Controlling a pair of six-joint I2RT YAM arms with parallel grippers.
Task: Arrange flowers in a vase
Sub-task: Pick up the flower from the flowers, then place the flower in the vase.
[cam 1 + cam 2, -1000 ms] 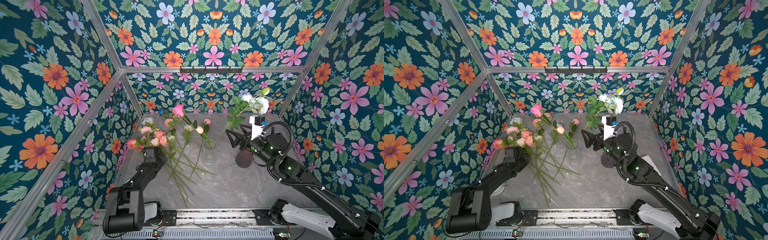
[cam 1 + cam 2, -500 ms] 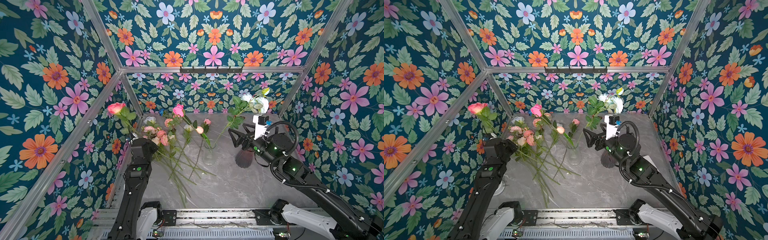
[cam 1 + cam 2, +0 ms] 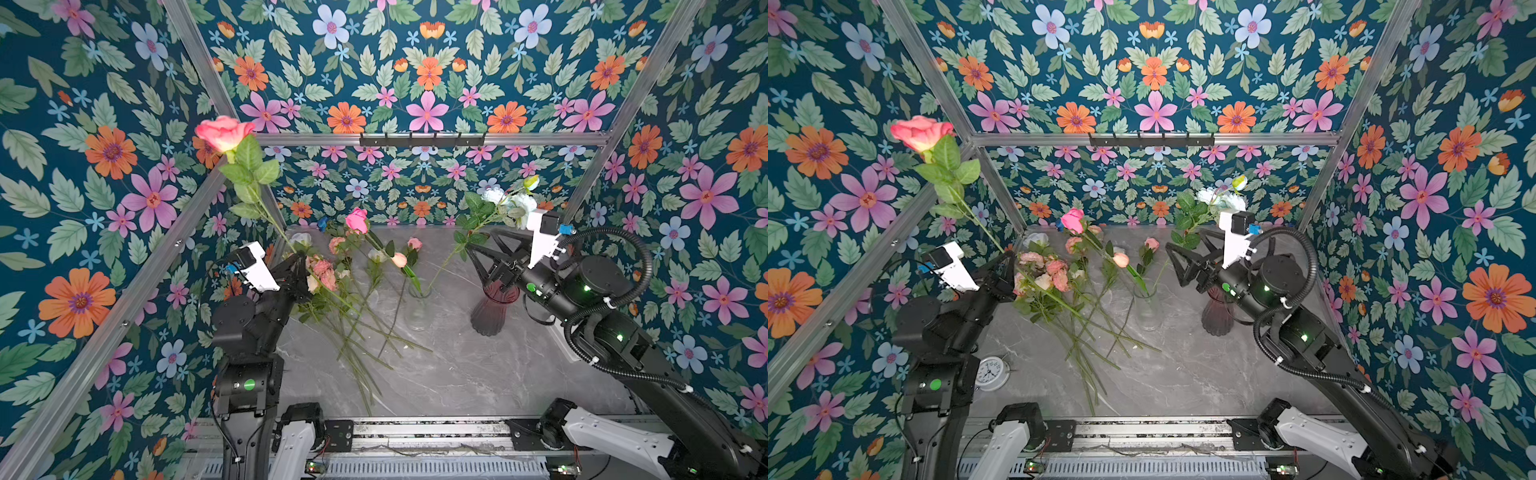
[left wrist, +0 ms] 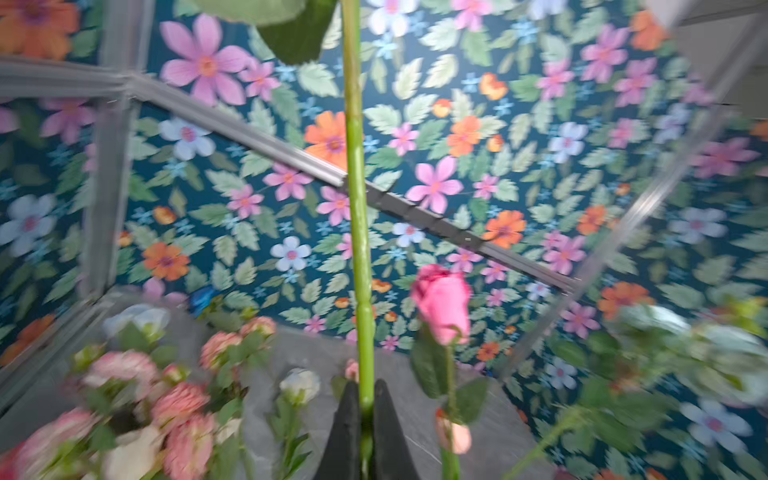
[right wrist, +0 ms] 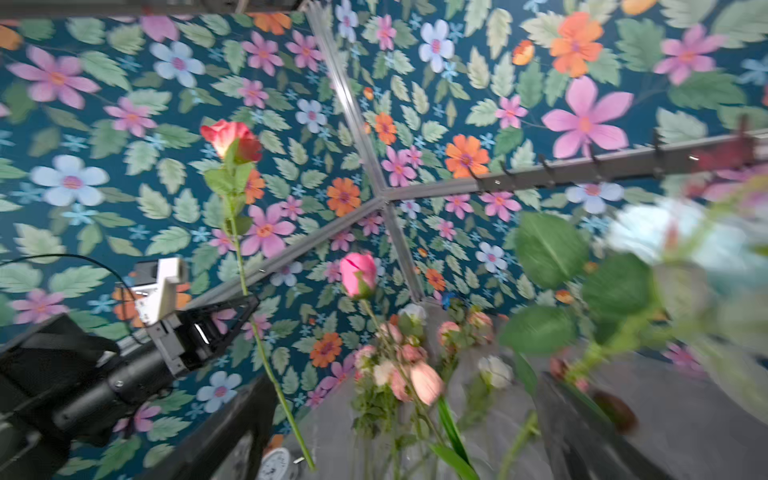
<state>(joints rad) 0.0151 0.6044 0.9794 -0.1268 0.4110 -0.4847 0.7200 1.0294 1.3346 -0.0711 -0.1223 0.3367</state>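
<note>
I hold coral rose mid-stem in left hand | stem leans bloom-up, away from clear vase between my hands | right hand wide, empty

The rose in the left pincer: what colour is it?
The rose is coral pink, pale yellow at its base; best seen in a top view.

A small white alarm clock stood on the grey marbled tabletop beside the left wall. Floral wallpaper covered the enclosure, where a black hook rail lined the aluminium crossbar at the back.
</note>
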